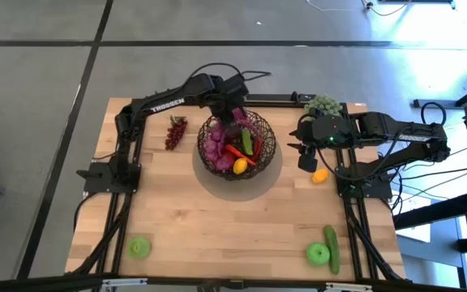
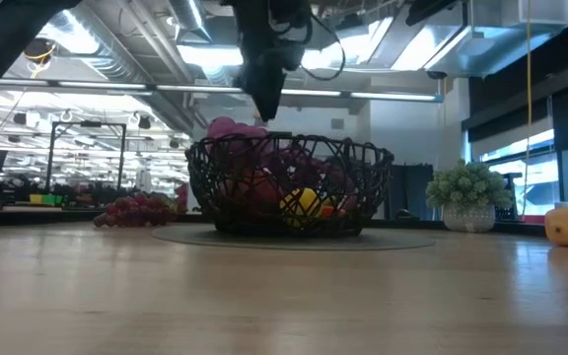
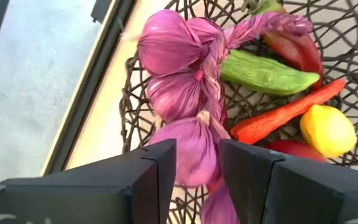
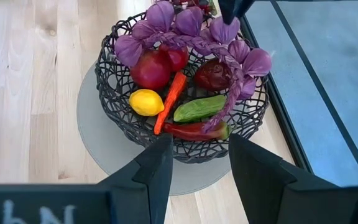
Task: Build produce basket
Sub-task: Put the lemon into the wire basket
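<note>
Dark fingers of the left gripper stand slightly apart above the basket, clamping nothing; the purple bulb braid lies just beneath them, its long axis curving along the rim. From this claw, in the high view, the red grapes lie on the table at 9 o'clock, near, with the basket's left rim between, so the left arm looks better placed for them. The right gripper, fingers apart and empty, hovers at the basket's 3 o'clock, the orange fruit just beside it at 5 o'clock. Two green apples sit well apart at the near edge, a cucumber right beside the right one
</note>
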Motion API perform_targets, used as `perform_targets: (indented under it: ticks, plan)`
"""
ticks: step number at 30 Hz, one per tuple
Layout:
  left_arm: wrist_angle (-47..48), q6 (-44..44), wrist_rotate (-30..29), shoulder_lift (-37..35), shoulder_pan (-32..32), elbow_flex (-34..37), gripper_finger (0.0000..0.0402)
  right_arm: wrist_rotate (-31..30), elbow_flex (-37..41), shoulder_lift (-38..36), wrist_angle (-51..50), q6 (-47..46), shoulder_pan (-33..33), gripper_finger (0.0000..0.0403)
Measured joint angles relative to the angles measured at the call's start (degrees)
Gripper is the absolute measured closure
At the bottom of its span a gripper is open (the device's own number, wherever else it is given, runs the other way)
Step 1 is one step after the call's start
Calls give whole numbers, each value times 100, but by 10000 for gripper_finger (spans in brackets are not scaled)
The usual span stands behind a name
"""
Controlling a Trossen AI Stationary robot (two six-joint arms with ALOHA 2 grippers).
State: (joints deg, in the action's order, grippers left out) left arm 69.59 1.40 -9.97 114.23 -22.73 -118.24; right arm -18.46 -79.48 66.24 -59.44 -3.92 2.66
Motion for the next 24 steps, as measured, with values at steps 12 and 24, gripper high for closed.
perform_targets:
  ticks: [12, 24]
  plan:
    - [714, 739, -42, -969, 560, -2, 291, 286, 0, -146, 2, 150, 0, 248]
    - [2046, 3460, 355, -1899, 1777, 44, 291, 1406, 0, -173, -786, -146, -2, 248]
